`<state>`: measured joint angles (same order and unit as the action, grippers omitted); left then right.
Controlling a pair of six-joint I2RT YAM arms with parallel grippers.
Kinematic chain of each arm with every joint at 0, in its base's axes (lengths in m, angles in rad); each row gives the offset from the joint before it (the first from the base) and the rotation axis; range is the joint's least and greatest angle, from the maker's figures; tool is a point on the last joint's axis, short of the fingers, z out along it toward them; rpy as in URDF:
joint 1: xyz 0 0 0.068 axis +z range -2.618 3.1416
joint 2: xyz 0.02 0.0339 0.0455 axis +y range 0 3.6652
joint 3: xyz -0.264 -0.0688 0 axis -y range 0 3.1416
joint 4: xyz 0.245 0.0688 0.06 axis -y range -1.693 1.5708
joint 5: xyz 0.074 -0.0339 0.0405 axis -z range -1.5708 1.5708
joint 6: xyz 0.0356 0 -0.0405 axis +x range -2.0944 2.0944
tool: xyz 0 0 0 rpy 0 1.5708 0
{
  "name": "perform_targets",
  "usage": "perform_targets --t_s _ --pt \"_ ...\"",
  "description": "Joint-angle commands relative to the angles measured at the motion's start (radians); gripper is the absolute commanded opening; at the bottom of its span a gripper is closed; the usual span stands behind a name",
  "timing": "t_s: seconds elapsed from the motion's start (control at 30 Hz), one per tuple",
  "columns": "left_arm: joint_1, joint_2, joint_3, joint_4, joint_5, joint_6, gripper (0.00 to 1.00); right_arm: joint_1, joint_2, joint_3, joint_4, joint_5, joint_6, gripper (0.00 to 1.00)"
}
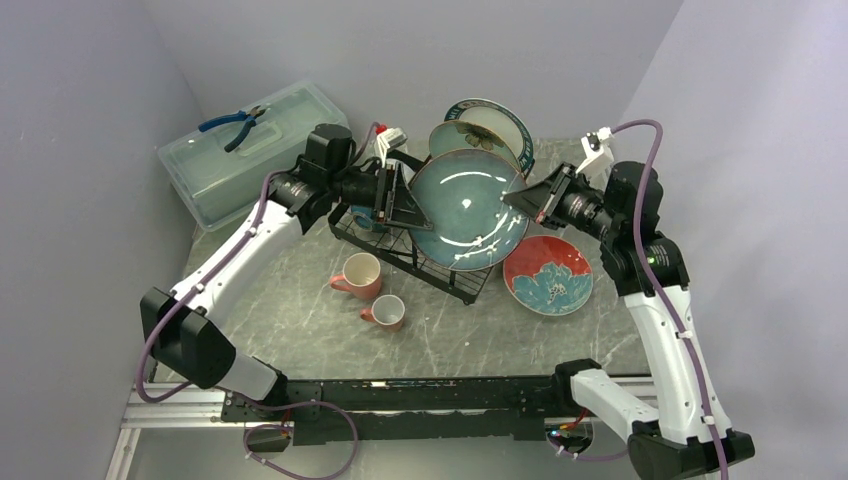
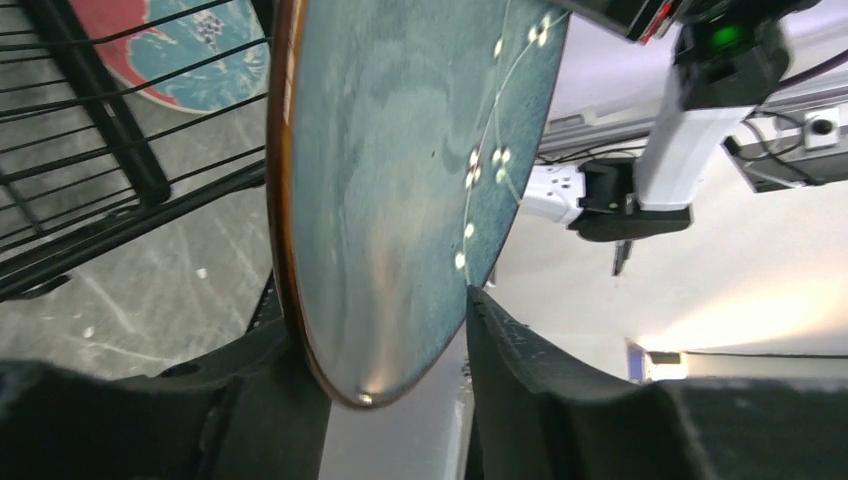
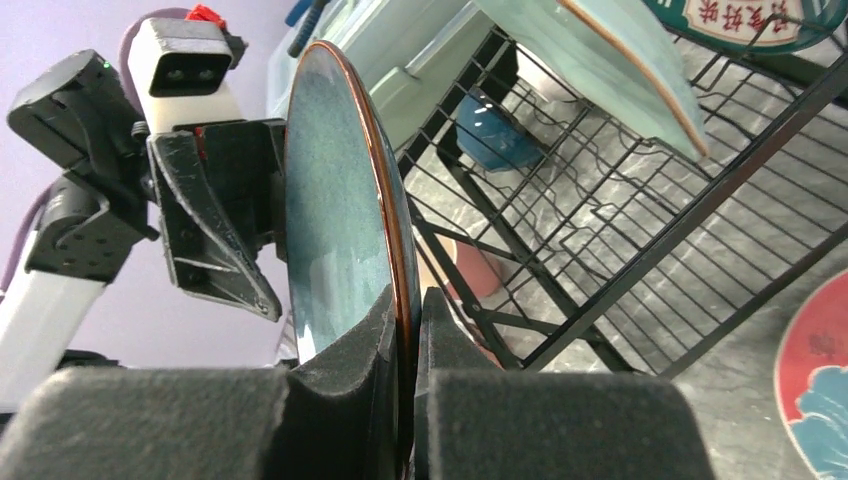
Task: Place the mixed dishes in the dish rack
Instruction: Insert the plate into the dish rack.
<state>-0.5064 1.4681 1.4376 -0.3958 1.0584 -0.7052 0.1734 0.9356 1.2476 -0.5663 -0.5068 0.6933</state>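
- The teal plate point(image 1: 468, 205) stands on edge over the front of the black wire rack point(image 1: 440, 268), between the two arms. I cannot tell whether its lower rim rests on the wires.
- The right claw point(image 3: 408, 320) is pinched tight on the plate's brown rim.
- The left claw point(image 1: 408, 198) straddles the opposite rim, fingers apart, with a gap showing on one side.
- A pale green plate point(image 1: 462, 138) and a white plate point(image 1: 500, 118) lean in the rack behind.
- The red plate point(image 1: 548, 275) lies flat on the table beside the rack.
- Two pink mugs point(image 1: 358, 275) point(image 1: 386, 312) sit in front of the rack.
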Motion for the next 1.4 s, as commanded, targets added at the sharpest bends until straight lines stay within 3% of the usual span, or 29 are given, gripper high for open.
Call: perform_targets --t_s 0.0,0.37,0.63,0.93,1.37 --pt "0.017 -0.049 0.044 -0.092 -0.018 0.124 0.56 -0.004 0.02 0.138 0.067 0.027 -0.07 0.0" --pt "0.095 -0.092 0.115 -0.328 -0.216 0.317 0.76 -0.003 0.134 0.375 0.029 0.048 -0.324 0.0" --pt "0.101 -0.164 0.089 -0.446 -0.404 0.425 0.82 -0.003 0.226 0.484 0.065 -0.024 -0.578 0.0" --pt "0.101 -0.217 -0.06 -0.419 -0.428 0.433 0.82 0.041 0.229 0.425 0.228 -0.024 -0.9 0.0" --pt "0.102 -0.238 -0.166 -0.362 -0.406 0.407 0.82 0.185 0.232 0.317 0.37 0.124 -1.105 0.0"
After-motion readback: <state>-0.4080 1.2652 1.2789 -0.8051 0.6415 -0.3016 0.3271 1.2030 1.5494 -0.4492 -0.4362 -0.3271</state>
